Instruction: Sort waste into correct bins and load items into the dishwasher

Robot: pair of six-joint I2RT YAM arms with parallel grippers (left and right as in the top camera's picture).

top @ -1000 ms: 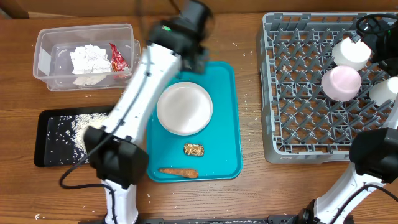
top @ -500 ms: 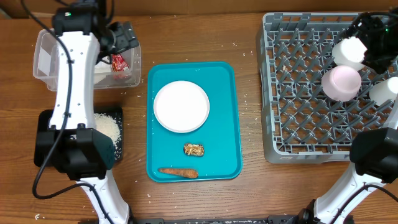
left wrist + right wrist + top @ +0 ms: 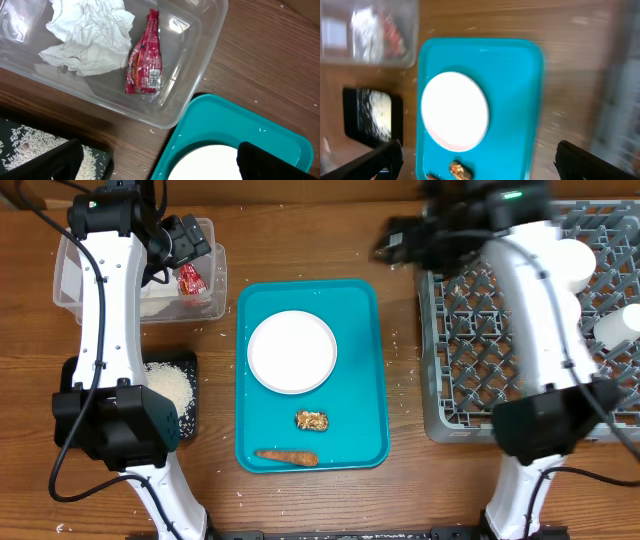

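A: Where is the small red wrapper (image 3: 144,65)?
B: In the clear rectangular plastic tub (image 3: 197,70), upper left of the overhead view. The left gripper (image 3: 188,242) hovers above it, jaws spread and empty.
A: Next?
B: Likely the round white flat plate (image 3: 292,351) at mid-frame. The right gripper (image 3: 405,242), also released, must reach it.

One teal tray (image 3: 360,380). On it: one plate (image 3: 292,352), one brown chunk (image 3: 311,420), one carrot piece (image 3: 288,457). One clear tub (image 3: 197,55) with one red wrapper (image 3: 145,65) and one napkin wad (image 3: 90,35); can't tell how many sheets. One black tray (image 3: 72,368) with one rice pile (image 3: 172,385); loose grains too many to count. One grey rack (image 3: 460,370). Two white dishes visible in it: one (image 3: 580,265), another (image 3: 618,325).
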